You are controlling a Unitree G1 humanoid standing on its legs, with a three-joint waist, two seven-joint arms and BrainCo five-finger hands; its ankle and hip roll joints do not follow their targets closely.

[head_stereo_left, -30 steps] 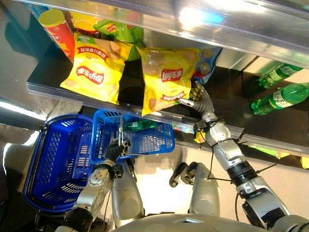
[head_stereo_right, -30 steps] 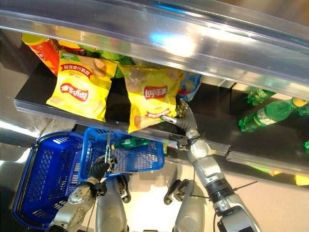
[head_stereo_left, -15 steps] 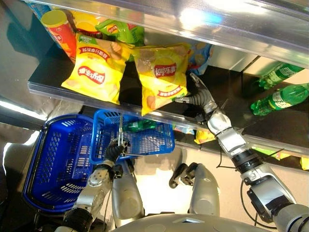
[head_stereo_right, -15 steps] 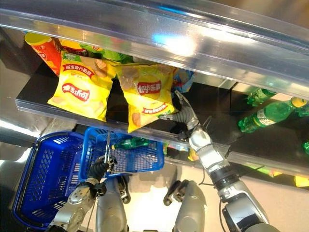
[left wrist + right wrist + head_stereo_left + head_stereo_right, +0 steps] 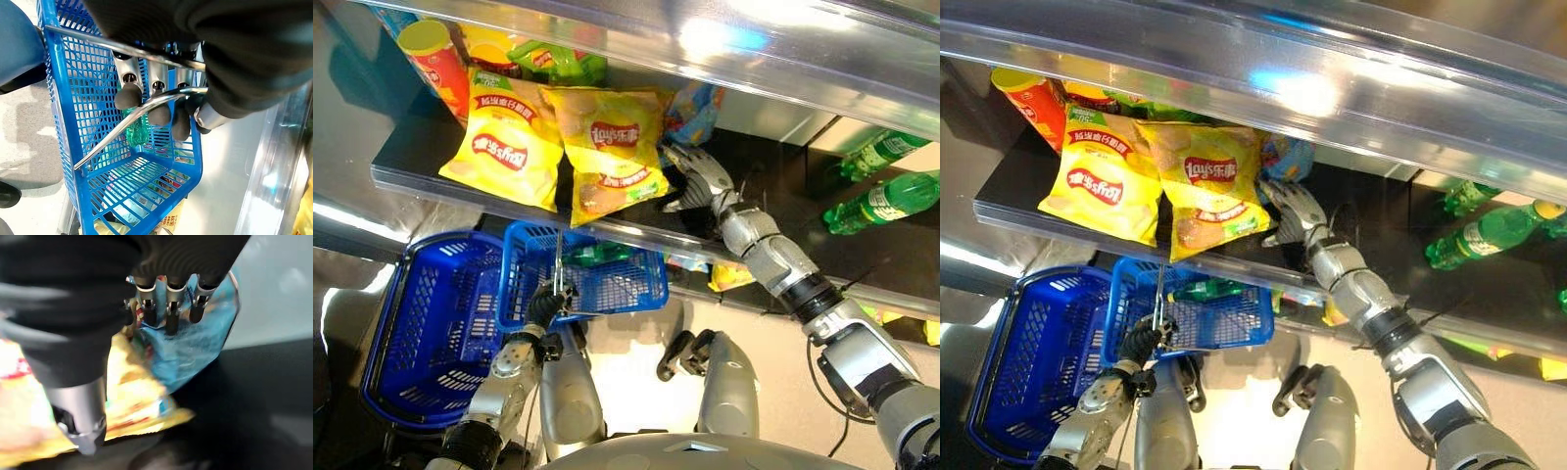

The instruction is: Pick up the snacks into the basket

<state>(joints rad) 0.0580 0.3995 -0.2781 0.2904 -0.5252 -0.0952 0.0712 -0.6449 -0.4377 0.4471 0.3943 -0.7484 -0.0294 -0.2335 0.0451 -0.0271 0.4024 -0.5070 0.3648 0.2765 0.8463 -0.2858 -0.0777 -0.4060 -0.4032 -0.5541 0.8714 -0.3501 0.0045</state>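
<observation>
While the shelf (image 5: 431, 157) carries two yellow chip bags, the blue basket (image 5: 597, 279) hangs below from the left hand (image 5: 546, 304), fingers curled round its wire handle (image 5: 146, 105). Right hand (image 5: 697, 181), fingers seemingly spread, is at the blue chip bag; red labels unreadable.

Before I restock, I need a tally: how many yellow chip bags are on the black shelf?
2: one yellow chip bag sits left, the other yellow bag beside it, next to the right robot hand. Others may hide behind.
</observation>
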